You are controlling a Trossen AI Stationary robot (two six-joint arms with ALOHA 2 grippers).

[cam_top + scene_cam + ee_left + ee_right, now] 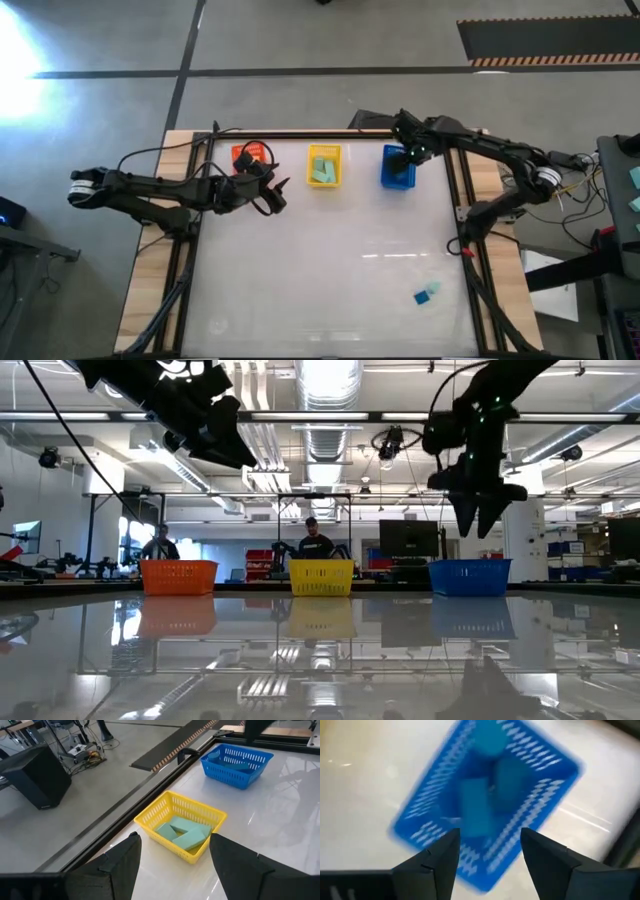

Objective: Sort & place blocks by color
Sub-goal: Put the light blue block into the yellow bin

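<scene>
Three bins stand in a row at the table's far edge: orange (pixel 248 157), yellow (pixel 323 166) and blue (pixel 398 167). Pale teal-green blocks (pixel 184 834) lie in the yellow bin (pixel 150 810). Blue blocks (pixel 480 805) lie in the blue bin (pixel 415 827). My right gripper (pixel 490 832) hangs open above the blue bin, pointing steeply down, with nothing between its fingers (pixel 478 510). My left gripper (pixel 174 837) hovers open and holds nothing, between the orange and yellow bins (pixel 275 192). A blue and a teal block (pixel 427 294) lie on the table near its front right.
The glossy white table top (pixel 330 260) lies between the bins and the two loose blocks. Black frame rails (pixel 470 260) run along the table's sides. In the low view people (pixel 317 542) stand in the room behind the bins.
</scene>
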